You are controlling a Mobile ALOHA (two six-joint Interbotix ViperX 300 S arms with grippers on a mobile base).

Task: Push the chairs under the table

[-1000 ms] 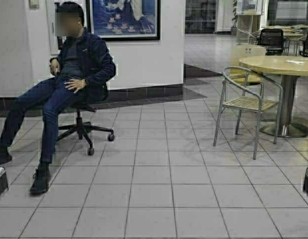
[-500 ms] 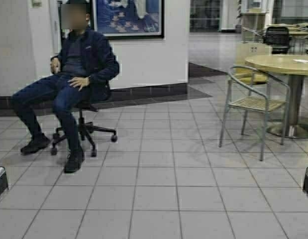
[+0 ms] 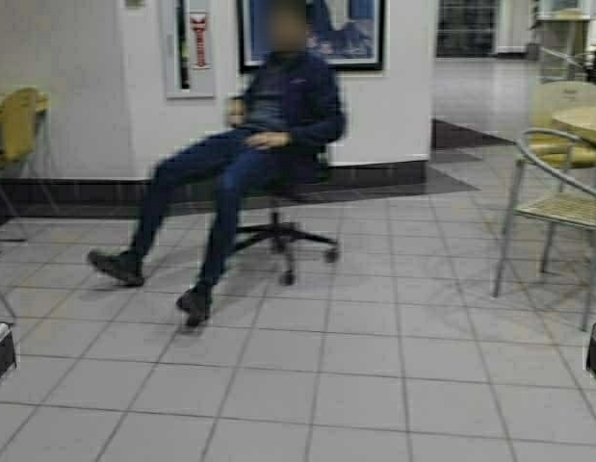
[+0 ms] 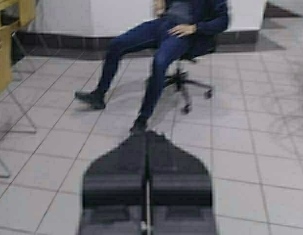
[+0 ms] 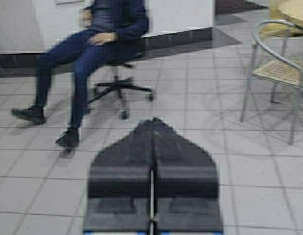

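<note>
The left gripper (image 4: 147,142) and the right gripper (image 5: 152,128) both hang low over the tiled floor (image 3: 355,385) with fingers pressed together, touching nothing. Ahead, a person (image 3: 245,164) sits on a black office chair (image 3: 283,231). One tan plywood chair (image 3: 16,125) shows at the far left edge; only the end of a table is visible beside it. Judged from this, the robot is in the approach step, and next must face that chair.
</note>
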